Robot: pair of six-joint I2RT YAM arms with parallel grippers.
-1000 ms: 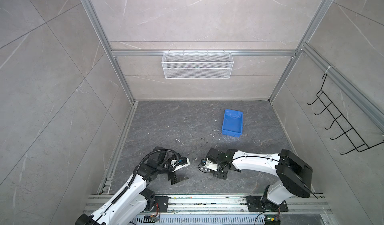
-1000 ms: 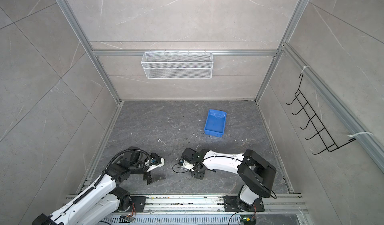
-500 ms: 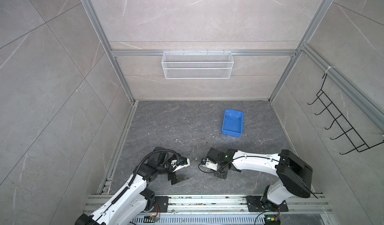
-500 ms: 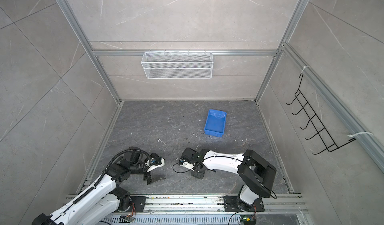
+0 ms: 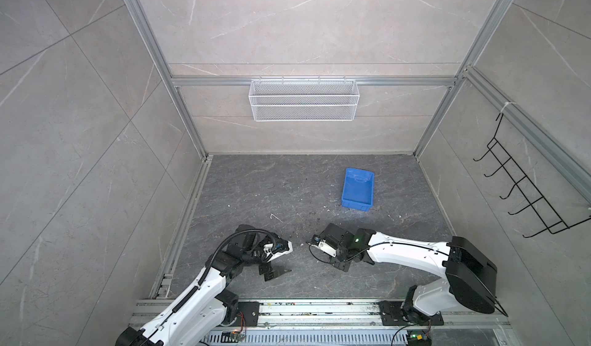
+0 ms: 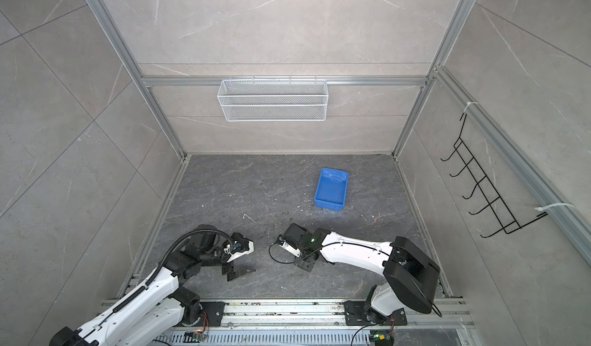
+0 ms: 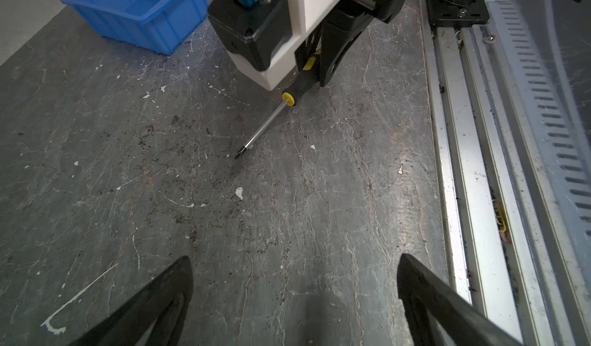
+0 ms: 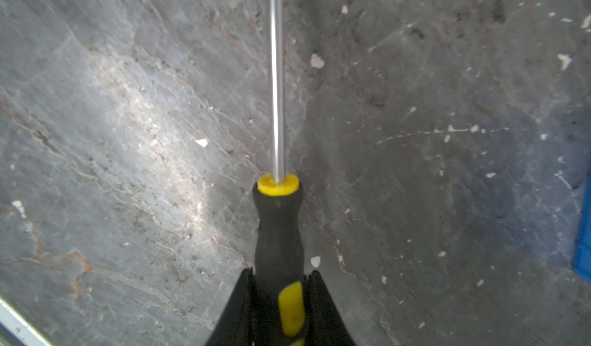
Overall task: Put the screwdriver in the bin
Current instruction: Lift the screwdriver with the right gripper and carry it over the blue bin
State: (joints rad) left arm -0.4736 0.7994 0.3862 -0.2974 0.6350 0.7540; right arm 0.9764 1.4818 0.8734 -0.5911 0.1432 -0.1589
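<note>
The right gripper (image 8: pixel 278 275) clamps its fingers on the black-and-yellow handle of the screwdriver (image 8: pixel 277 223), held low at the lower centre of the table (image 5: pixel 256 181) in a top view; whether the tip rests on the surface cannot be told. The left gripper (image 7: pixel 294 274) hovers nearby, fingers wide and empty. The bin (image 5: pixel 356 204) sits well apart, toward the table's upper right. The grasp looks made; next comes a lift and a carry over the bin's rim before release.
</note>
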